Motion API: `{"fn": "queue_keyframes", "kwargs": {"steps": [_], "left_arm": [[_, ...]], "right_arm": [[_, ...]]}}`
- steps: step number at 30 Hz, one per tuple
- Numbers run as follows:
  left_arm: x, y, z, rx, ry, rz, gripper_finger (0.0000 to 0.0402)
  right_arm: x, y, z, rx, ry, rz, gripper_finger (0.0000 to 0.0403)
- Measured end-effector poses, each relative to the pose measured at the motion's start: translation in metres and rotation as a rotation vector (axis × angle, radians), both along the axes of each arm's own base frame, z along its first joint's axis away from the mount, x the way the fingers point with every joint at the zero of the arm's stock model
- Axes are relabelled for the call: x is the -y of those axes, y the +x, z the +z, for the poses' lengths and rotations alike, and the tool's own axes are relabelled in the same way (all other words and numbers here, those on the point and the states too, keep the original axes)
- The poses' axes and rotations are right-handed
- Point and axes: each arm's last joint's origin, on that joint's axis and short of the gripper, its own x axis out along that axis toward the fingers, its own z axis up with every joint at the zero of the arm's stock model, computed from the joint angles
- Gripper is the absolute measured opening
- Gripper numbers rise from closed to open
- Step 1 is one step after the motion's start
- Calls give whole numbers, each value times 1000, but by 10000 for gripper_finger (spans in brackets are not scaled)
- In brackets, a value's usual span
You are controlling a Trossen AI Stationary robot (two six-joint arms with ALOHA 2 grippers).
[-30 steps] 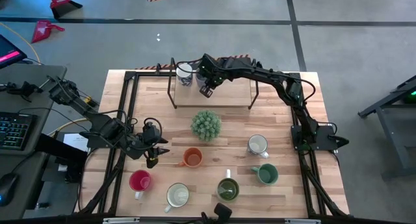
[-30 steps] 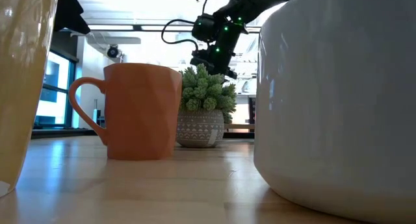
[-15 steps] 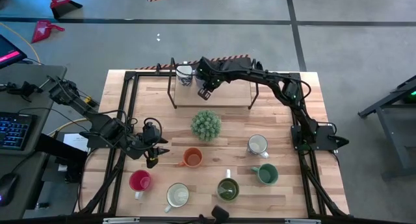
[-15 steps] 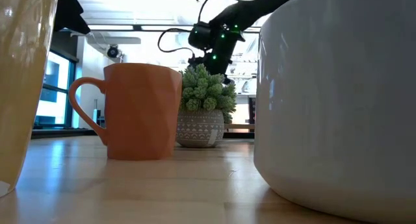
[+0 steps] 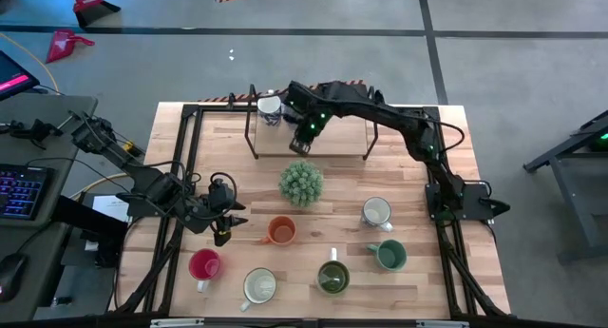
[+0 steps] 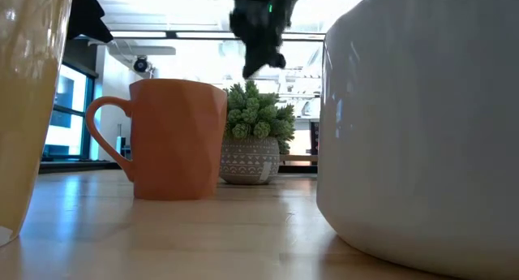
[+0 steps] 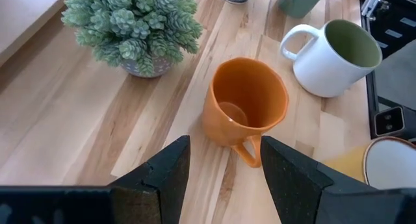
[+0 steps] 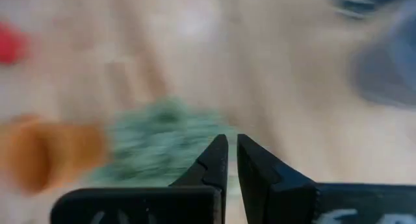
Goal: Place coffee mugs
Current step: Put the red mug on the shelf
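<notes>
Centre-left in the high view, the small orange ceramic mug [image 5: 280, 231] sits just right of the open, empty left gripper [image 5: 226, 225]; the right gripper [image 5: 305, 143], nearly closed and empty, hovers well above.

Overhead & table-level cams share orange mug [image 5: 280, 231].

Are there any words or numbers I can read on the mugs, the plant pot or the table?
None can be read.
The orange mug is plain, with no writing.
The white mug next to it is plain too.
The plant pot has a pattern of shapes, not letters.
The mug on the shelf has dark marks, too small to read.
The wooden table shows no labels.
</notes>
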Motion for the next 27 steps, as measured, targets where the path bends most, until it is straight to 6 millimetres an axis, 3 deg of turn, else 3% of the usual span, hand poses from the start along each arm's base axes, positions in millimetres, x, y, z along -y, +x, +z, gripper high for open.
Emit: {"fn": "queue_keyframes", "kwargs": {"steps": [2, 6, 11, 15, 19, 22, 27], "left_arm": [[0, 0, 0, 7, 10, 13, 177], [-1, 0, 0, 15, 13, 27, 177], [-1, 1, 1, 33, 41, 41, 177], [-2, 1, 1, 35, 53, 36, 177], [-2, 1, 1, 35, 53, 36, 177], [-2, 1, 1, 35, 53, 36, 177], [-1, 1, 1, 37, 51, 38, 177]], "right_arm": [[-25, -7, 15, 19, 21, 67, 14], [-69, -38, 65, 93, -135, 157, 7], [-104, -91, 127, 259, -230, 207, 2], [-125, -141, 151, 315, -263, 158, 1], [-139, -191, 135, 271, -285, 74, 0], [-150, -226, 114, 347, -227, 31, 0], [-164, -261, 62, 542, -164, 76, 0]]}}
